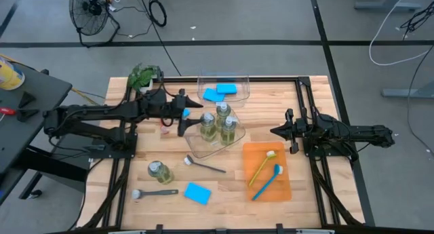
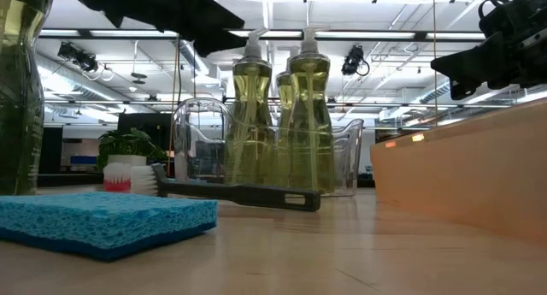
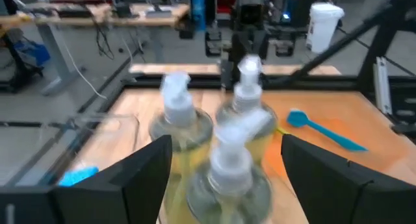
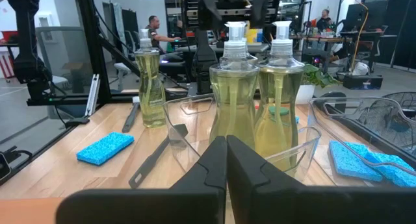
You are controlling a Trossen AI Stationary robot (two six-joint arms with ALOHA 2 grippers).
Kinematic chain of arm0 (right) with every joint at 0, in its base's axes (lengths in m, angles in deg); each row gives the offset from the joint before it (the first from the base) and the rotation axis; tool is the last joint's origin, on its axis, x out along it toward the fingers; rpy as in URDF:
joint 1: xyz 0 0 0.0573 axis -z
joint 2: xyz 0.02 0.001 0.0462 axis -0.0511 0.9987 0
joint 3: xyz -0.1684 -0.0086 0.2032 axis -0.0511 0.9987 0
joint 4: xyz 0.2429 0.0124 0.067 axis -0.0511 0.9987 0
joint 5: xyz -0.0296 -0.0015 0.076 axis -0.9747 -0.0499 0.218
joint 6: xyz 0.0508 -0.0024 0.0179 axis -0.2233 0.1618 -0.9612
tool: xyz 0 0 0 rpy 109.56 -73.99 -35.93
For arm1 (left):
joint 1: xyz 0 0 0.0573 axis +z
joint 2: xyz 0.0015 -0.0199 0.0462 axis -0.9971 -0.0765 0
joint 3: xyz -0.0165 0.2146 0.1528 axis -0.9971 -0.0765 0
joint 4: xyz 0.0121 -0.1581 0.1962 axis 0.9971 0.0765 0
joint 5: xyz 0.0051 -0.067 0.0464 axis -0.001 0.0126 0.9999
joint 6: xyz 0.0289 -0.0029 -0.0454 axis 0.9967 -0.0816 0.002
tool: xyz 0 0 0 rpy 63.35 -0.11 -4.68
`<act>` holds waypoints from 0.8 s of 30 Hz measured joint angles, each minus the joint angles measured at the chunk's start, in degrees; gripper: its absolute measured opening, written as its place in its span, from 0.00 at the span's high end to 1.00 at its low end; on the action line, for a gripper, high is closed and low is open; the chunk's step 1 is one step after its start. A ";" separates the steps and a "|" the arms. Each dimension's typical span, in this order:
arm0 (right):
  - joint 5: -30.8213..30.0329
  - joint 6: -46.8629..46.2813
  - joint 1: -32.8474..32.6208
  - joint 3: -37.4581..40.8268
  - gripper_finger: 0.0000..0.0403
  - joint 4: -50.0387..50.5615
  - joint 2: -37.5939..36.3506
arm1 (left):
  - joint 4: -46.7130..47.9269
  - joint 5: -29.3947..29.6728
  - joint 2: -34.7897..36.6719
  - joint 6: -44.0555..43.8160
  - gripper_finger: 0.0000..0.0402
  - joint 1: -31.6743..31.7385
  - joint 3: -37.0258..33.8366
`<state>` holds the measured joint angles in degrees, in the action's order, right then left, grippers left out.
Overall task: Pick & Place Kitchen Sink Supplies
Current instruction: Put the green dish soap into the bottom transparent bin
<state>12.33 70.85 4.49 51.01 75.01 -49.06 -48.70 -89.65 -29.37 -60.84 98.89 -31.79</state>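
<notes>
The left tool [image 1: 192,117], fingers spread wide, hovers beside three clear pump bottles of yellow-green liquid [image 1: 218,124] in a clear plastic bin [image 1: 201,146] mid-worktop. The right wrist view alone shows the right tool [image 4: 225,160] pressed closed.

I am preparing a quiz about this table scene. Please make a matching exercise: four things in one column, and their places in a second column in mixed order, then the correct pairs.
Things:
1. yellow-green brush
2. three pump bottles
3. two blue sponges
4. single pump bottle

Places:
A. standing on the bare table, outside any bin
B. in the clear bin at the far edge
C. on the orange tray
D. standing in the clear bin at the table's middle

Pairs: 1-C, 2-D, 3-B, 4-A
</notes>
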 joint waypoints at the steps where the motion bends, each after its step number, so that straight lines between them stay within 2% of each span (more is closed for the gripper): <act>1: 0.00 -0.02 0.00 0.00 0.98 0.00 0.01 | 1.49 -0.47 0.74 0.00 0.27 0.00 -0.02; 9: 0.01 0.00 0.00 0.00 0.98 0.01 0.01 | 9.73 -6.65 8.03 -3.04 0.26 -1.80 -0.04; 17: 0.00 -0.01 0.00 0.00 0.98 0.00 0.01 | 16.60 -9.61 15.58 -4.12 0.26 -9.76 -0.02; 24: 0.01 -0.01 0.00 0.00 0.98 0.01 0.00 | 25.02 -16.15 20.44 -8.33 0.26 -16.00 -0.02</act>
<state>12.34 70.85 4.49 51.01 75.02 -49.06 -23.67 -105.80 -8.92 -69.17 82.89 -31.81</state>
